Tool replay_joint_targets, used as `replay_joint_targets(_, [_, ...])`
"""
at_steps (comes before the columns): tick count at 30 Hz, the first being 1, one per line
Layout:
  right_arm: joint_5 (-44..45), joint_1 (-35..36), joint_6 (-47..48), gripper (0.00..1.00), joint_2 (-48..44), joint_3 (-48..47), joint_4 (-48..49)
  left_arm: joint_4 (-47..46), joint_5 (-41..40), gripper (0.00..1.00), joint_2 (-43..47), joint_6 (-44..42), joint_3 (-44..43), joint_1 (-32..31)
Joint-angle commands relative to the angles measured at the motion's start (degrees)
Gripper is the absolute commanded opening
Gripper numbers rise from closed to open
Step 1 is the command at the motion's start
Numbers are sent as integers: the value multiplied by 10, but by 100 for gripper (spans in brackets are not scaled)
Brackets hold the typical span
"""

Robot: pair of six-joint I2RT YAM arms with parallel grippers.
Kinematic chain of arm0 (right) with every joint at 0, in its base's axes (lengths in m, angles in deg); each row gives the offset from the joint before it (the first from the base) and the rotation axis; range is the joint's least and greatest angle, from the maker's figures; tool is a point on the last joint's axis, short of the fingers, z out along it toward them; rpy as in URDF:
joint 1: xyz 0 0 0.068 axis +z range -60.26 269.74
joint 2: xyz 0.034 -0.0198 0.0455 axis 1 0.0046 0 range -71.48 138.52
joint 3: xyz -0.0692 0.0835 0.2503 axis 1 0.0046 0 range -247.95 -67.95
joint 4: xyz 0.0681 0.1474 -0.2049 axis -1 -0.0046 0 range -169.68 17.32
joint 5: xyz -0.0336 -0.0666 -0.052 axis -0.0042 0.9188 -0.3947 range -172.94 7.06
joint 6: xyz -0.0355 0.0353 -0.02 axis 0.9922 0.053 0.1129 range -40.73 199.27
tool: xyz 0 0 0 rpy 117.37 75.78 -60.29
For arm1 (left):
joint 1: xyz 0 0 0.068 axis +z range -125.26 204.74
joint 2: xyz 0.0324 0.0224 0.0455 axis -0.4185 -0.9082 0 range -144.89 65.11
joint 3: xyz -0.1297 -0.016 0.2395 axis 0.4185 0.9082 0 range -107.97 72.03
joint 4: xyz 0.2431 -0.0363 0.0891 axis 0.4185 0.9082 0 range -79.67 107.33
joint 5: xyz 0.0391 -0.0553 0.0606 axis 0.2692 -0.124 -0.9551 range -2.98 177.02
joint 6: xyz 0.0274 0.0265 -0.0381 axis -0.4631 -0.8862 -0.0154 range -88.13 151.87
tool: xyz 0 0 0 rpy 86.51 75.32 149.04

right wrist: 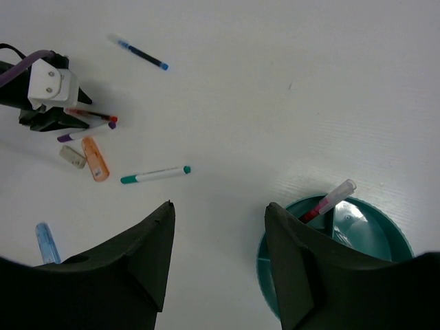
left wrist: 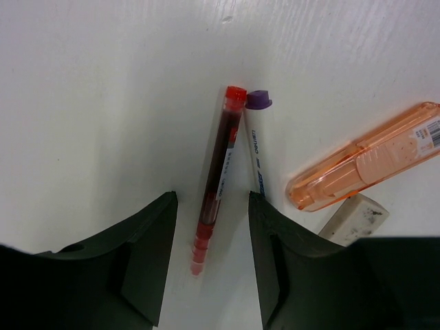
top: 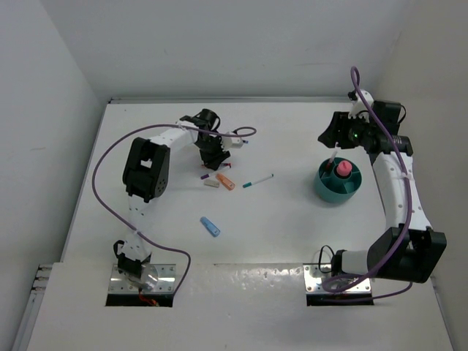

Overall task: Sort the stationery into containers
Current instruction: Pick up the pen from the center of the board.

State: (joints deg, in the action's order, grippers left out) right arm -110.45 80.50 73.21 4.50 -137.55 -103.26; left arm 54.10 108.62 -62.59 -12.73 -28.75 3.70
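red pen (left wrist: 220, 172): thin, light, stiff plastic and probably slick, so pinch it mid-barrel
left claw (left wrist: 210, 199): wide open, holding nothing, fingers either side of the pen
pen spot: flat on the table (left wrist: 82, 103), between the fingers
purple-capped pen (left wrist: 258, 155): just beside it, might get caught too
right claw (right wrist: 218, 206): open, empty, near the cup (right wrist: 385, 221)
cup: well apart from the pen

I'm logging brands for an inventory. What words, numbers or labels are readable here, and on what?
No text reads for certain.
red pen: print on its label, too small to read.
white pen with purple cap: blue lettering, blurred.
orange stick: barcode label, its print too small.
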Motion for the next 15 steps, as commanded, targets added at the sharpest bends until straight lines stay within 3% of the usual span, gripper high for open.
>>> replay_joint_targets(1, [-9, -1, 5, 54, 6, -19, 9, 3, 5, 52, -3, -10, -17, -8])
replay_joint_targets(7, [-11, -1, 4, 54, 4, -20, 8, -15, -24, 42, -16, -9, -14, -16])
replay_joint_targets(12, [-14, -1, 4, 53, 1, -22, 6, -18, -51, 26, -26, -18, -11, -18])
replay_joint_targets(15, [-18, -1, 2, 53, -7, -19, 5, -25, -54, 2, -22, -6, -5, -15])
